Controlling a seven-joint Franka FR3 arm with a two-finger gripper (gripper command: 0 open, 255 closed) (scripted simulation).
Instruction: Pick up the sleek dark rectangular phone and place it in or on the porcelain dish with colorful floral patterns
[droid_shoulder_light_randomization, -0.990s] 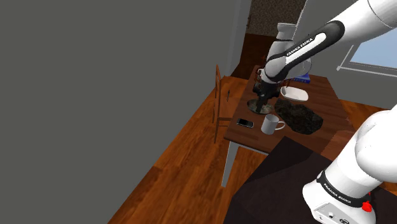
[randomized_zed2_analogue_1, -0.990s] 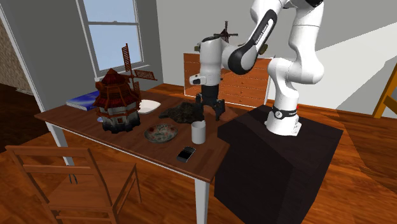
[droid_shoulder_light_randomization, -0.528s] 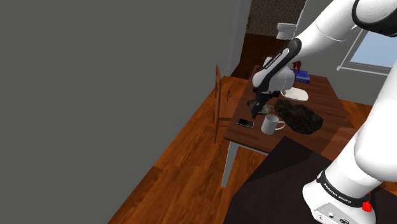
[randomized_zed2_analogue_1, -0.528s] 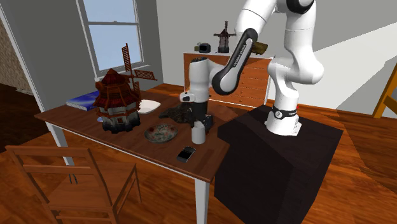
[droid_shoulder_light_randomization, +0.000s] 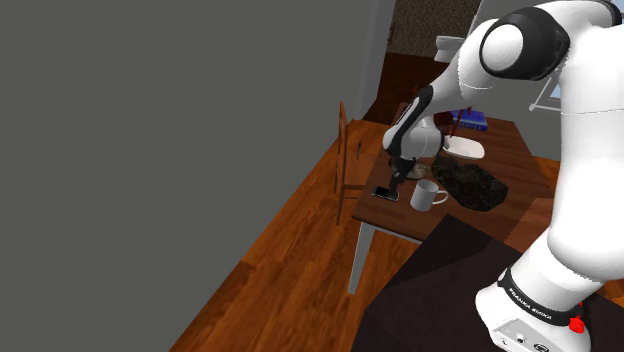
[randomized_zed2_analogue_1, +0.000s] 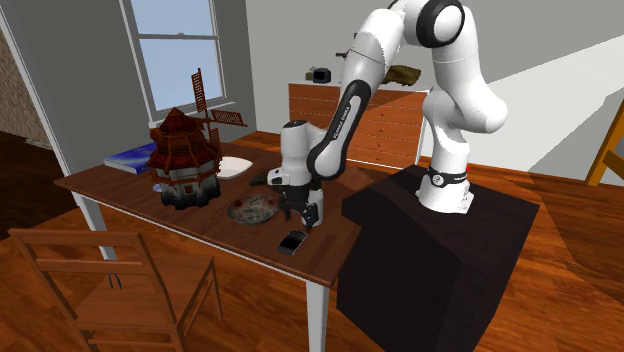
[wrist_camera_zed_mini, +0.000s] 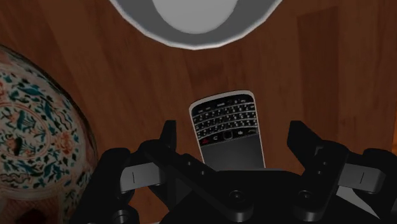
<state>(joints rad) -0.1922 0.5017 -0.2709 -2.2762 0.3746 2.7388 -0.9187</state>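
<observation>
Arm rises from the stand (randomized_zed2_analogue_1: 440, 250), arcs over the counter (randomized_zed2_analogue_1: 120, 195) and folds down, wrist pointing approx. straight at the counter top. The claw (droid_shoulder_light_randomization: 397, 182) hangs just above the phone (droid_shoulder_light_randomization: 386, 193), right beside the mug (droid_shoulder_light_randomization: 427, 195).

Wrist view: claw (wrist_camera_zed_mini: 234, 129) is spread wide. Its fingers (wrist_camera_zed_mini: 168, 135) stand either side of the phone (wrist_camera_zed_mini: 224, 121) w/ a clear gap on each side, not touching it. Phone lies flat on the counter, keypad & screen up. It's just beside the mug, near the counter's edge, and apart from the dish.

Containers: mug (wrist_camera_zed_mini: 197, 16) stands upright, its pale inside visible from above. Dish (randomized_zed2_analogue_1: 252, 210) w/ floral pattern sits on the counter just beside the mug, on the side away from the stand; its patterned face (wrist_camera_zed_mini: 32, 127) shows in the wrist view. A dark lumpy object (droid_shoulder_light_randomization: 472, 183) lies near the mug, on the opposite side from the phone. A model windmill (randomized_zed2_analogue_1: 185, 160) stands well apart from the mug, beyond the dish.
</observation>
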